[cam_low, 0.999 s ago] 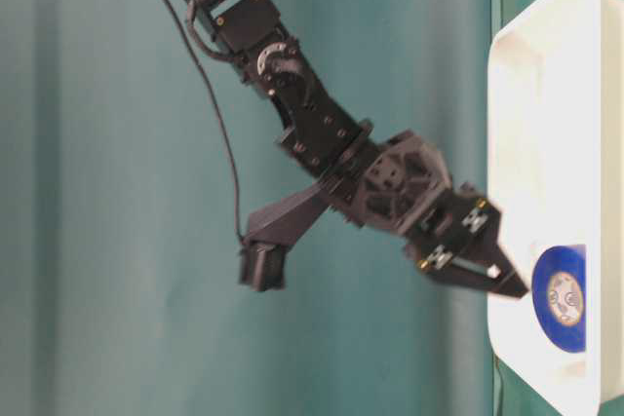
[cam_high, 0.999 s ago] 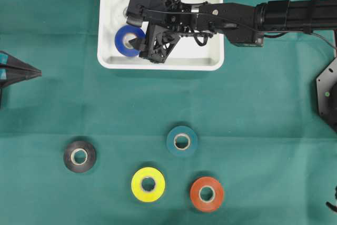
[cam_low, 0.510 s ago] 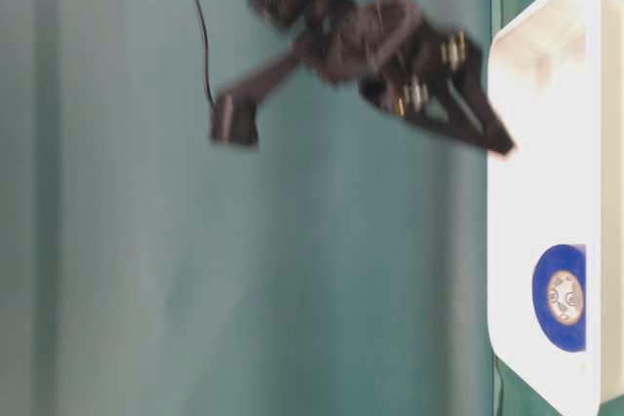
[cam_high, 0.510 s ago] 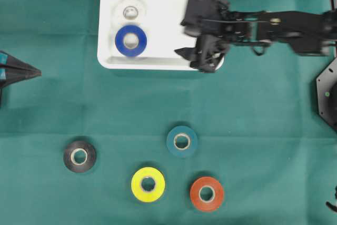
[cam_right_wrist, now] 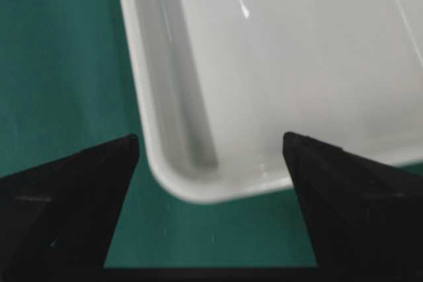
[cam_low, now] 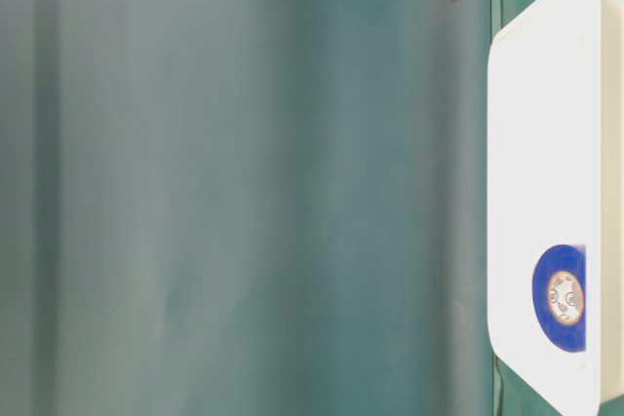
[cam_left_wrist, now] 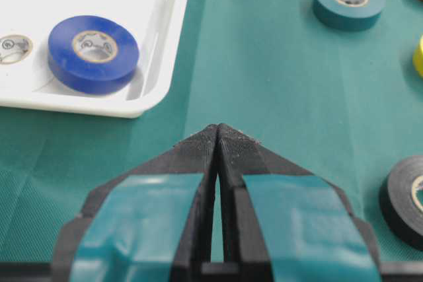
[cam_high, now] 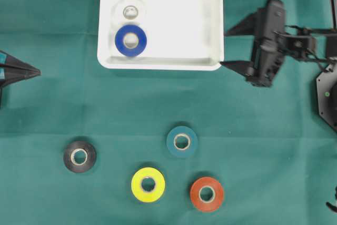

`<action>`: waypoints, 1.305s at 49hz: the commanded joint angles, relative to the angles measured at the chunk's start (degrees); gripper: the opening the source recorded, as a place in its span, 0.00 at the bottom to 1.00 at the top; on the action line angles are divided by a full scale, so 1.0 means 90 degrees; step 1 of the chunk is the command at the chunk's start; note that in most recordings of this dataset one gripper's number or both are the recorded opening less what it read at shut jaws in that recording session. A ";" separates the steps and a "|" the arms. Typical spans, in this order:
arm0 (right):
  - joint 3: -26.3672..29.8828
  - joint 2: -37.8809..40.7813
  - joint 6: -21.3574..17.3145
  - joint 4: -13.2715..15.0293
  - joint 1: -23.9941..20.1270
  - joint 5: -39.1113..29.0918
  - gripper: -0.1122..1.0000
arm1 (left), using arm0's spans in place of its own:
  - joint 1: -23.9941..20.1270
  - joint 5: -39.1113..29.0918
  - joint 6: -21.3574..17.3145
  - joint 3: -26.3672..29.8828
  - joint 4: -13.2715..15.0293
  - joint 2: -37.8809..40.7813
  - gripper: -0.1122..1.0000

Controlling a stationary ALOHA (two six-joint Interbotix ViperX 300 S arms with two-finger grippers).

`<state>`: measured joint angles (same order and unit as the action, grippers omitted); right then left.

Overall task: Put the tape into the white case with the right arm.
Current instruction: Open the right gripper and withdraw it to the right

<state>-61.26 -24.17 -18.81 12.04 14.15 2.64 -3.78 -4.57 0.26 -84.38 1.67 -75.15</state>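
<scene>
White case [cam_high: 210,3] holds the blue tape [cam_high: 130,40] flat near its left end, with a clear roll [cam_high: 130,11] just beyond it. A second ago the right claw [cam_high: 227,48] stood over that blue roll inside the case; it has since let go and swung out past the case's right rim, and now hangs off the case's right side with its pointed fingers spread wide and nothing between them. In the wrist view those fingers frame one corner of the case. So one more roll looks delivered, and the arm is probably heading back for another.

Four rolls lie on the bench below the case: teal [cam_high: 182,141] nearest it, then black [cam_high: 79,156], yellow [cam_high: 148,184] and orange [cam_high: 207,194] farther off. The teal one is the likeliest next pick.

Left claw [cam_left_wrist: 217,138] rests clenched and empty, well left of the case.
</scene>
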 commanded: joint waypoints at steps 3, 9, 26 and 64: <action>-0.0293 -0.0498 -0.0010 -0.0020 -0.0010 0.0059 0.62 | -0.0029 0.0020 0.0000 0.0068 0.0000 0.0049 0.11; -0.0547 -0.0801 -0.0010 -0.0020 -0.0010 0.0039 0.62 | -0.0029 0.0029 0.0010 0.0068 0.0000 0.0039 0.11; -0.0723 -0.1152 0.0000 -0.0020 -0.0010 -0.0303 0.62 | -0.0020 0.0020 0.0010 0.0068 0.0000 0.0049 0.11; -0.0928 -0.1191 0.0000 -0.0020 -0.2139 -0.0732 0.62 | -0.0029 0.0029 0.0010 0.0068 0.0000 0.0039 0.11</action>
<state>-70.14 -34.80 -18.81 11.95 -4.75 -4.13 -3.78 -4.66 0.35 -84.38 1.67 -75.23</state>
